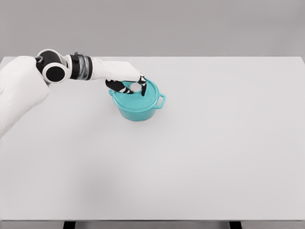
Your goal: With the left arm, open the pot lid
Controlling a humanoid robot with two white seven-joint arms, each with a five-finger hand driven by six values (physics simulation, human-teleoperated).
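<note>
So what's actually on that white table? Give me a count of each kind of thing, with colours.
Teal pot: 1
Teal lid with a grey knob, sitting on the pot: 1
White robot arm, ending in the left robot hand with its fingers around the knob: 1
White table: 1
Total: 4

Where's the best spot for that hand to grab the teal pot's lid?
Probably the small grey knob at the lid's centre, taken from above. It sticks up from the flat top, and the left hand is already over it with fingers around it.
</note>
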